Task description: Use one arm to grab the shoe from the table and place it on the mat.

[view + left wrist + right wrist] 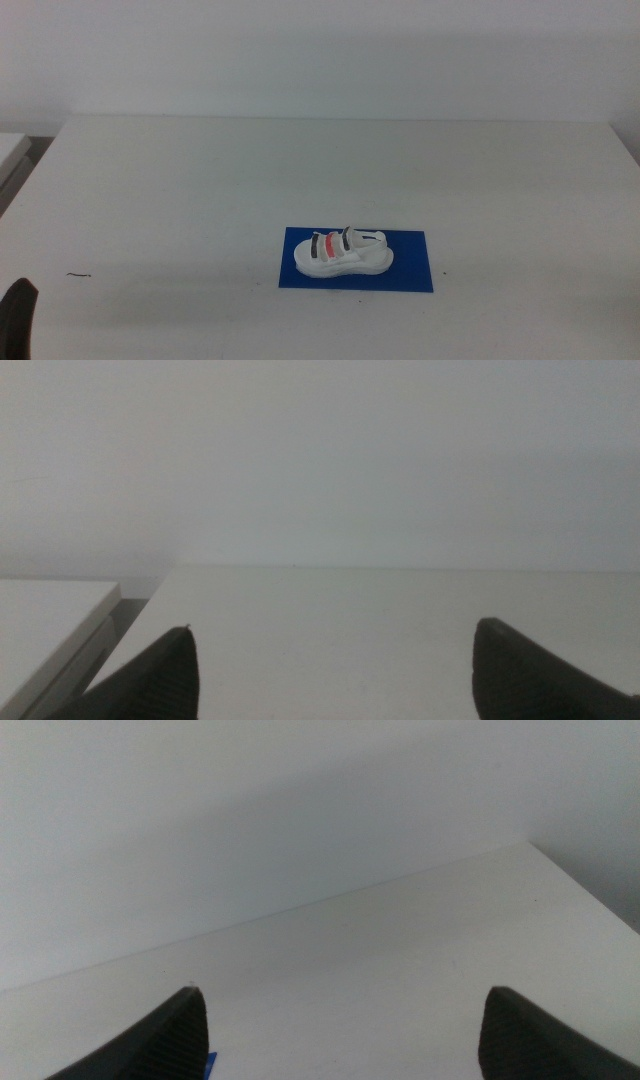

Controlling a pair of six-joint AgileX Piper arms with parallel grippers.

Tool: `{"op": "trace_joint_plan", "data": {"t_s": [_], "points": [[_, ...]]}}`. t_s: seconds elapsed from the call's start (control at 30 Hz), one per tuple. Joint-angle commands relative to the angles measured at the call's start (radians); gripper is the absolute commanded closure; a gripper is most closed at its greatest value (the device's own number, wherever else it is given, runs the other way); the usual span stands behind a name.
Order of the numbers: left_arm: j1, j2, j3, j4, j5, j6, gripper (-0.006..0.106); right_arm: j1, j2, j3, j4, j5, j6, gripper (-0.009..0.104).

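The white sandal (pixel 342 253), with a dark, a red and a white strap, lies on its sole on the blue mat (pixel 410 270) in the front middle of the white table (pixel 200 180). No gripper is near it. My left gripper (pixel 335 665) is open and empty; only a dark tip of it shows at the bottom left corner of the middle view (pixel 18 315). My right gripper (pixel 340 1025) is open and empty, out of the middle view; a blue corner of the mat (pixel 210 1066) shows beside one of its jaws.
A pale side surface (pixel 12 150) stands beyond the table's left edge, also in the left wrist view (pixel 50 620). A thin dark speck (pixel 80 275) lies on the table at the front left. A white wall rises behind the table.
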Motion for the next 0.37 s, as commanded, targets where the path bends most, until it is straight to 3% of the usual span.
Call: {"op": "trace_joint_plan", "data": {"t_s": [0.0, 0.33], "points": [[-0.003, -0.004, 0.0, -0.015, -0.008, 0.001, 0.007, 0.002, -0.005, 0.002, -0.01, -0.008, -0.003, 0.016], [-0.003, -0.004, 0.0, -0.036, -0.008, 0.001, 0.007, 0.002, -0.005, 0.002, -0.01, -0.008, -0.003, 0.016]]}}
